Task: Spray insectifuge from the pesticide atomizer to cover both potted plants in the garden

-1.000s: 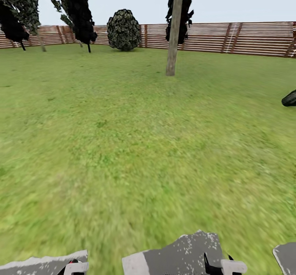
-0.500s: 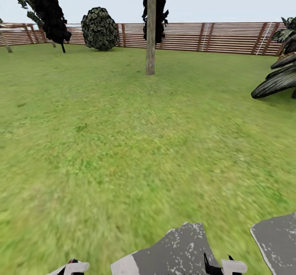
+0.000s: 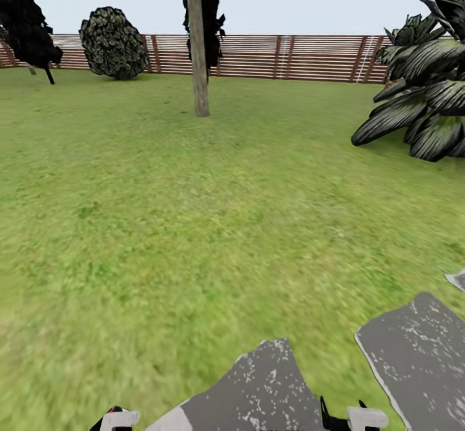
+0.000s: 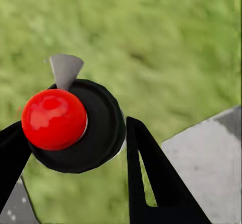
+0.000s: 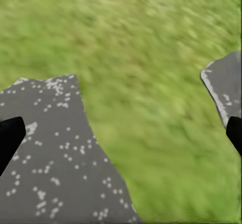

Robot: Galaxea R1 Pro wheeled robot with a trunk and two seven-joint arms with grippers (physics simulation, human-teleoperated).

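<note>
The two potted plants are out of view. The garden lawn [image 3: 194, 224] stretches ahead to a brown slat fence [image 3: 303, 57]. My left gripper [image 3: 116, 418] and right gripper [image 3: 352, 415] just peek in at the head view's lower edge. In the left wrist view the left gripper [image 4: 75, 123] has its black fingers [image 4: 151, 183] well apart, and the pesticide atomizer's red knob on a black disc [image 4: 53, 118] shows between them over grass. In the right wrist view the right gripper [image 5: 123, 128] is open wide with nothing in it, above grass and a stone.
Grey speckled stepping stones lie close in front, one [image 3: 258, 392] at the middle and one [image 3: 420, 360] to the right. A bare tree trunk [image 3: 197, 50] stands mid-lawn. A big dark broad-leaved shrub [image 3: 420, 115] is at the right, a round bush [image 3: 113, 44] by the fence.
The whole head view has swung to the right: trunk, bush and stones slid left and the dark shrub came partly into view. Both grippers keep their place in the picture.
</note>
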